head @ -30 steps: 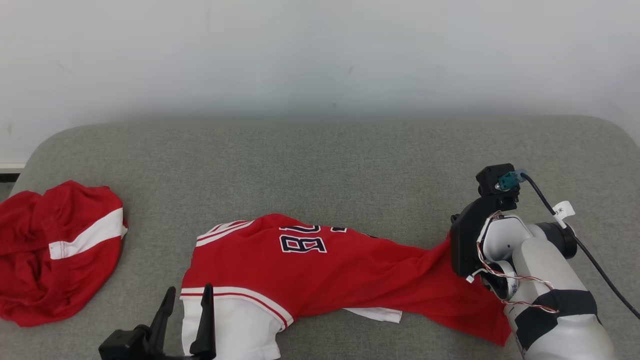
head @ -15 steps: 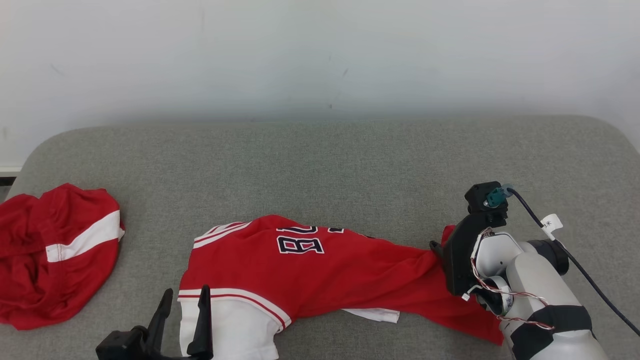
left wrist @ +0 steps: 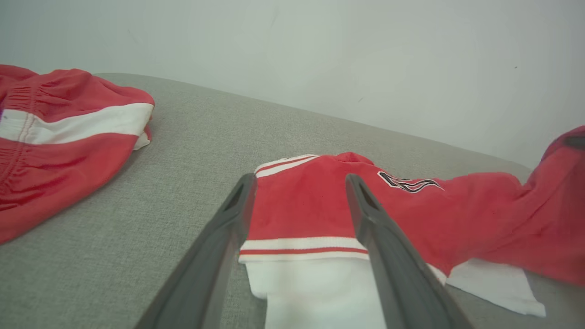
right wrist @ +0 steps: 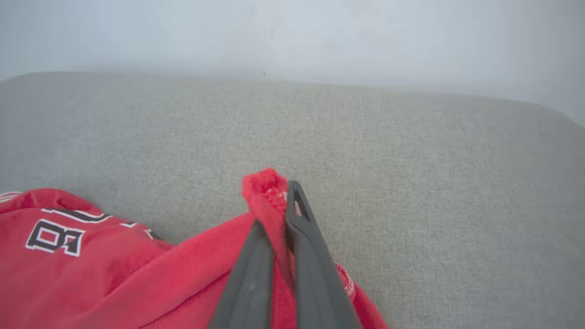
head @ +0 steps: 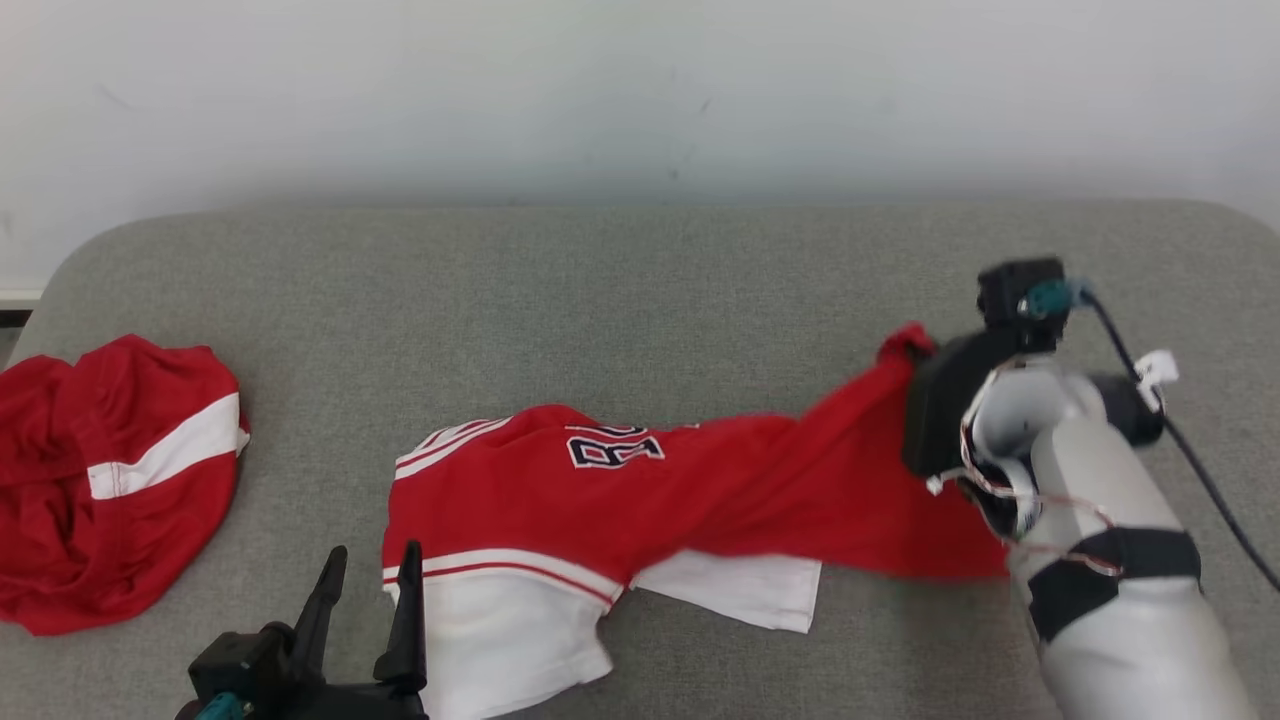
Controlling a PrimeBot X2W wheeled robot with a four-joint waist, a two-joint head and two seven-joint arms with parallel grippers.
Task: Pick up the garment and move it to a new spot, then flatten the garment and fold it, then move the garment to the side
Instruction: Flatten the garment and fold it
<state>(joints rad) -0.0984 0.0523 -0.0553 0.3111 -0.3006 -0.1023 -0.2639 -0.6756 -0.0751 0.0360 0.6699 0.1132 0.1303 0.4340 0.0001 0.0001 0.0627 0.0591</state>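
Note:
The garment (head: 650, 490), a red jersey with white trim and dark lettering, lies stretched across the grey cushioned surface (head: 640, 290). Its right end is raised off the surface. My right gripper (right wrist: 279, 201) is shut on that end, and a tuft of red cloth pokes out above the fingertips. In the head view the gripper's dark mount (head: 940, 400) hides the fingers. My left gripper (head: 373, 560) stands open at the lower left, its fingers on either side of the jersey's red-and-white hem (left wrist: 301, 246), with nothing between them. The left wrist view shows the jersey (left wrist: 411, 214) rising to the right.
A second red garment with a white band (head: 110, 480) lies bunched at the surface's left edge, also in the left wrist view (left wrist: 59, 132). A pale wall (head: 640, 90) runs behind the surface. Bare grey surface lies behind the jersey and to its right.
My right gripper has gone up and back with the jersey's end, pulling the cloth taut and baring more white fabric underneath. The left gripper has stayed put.

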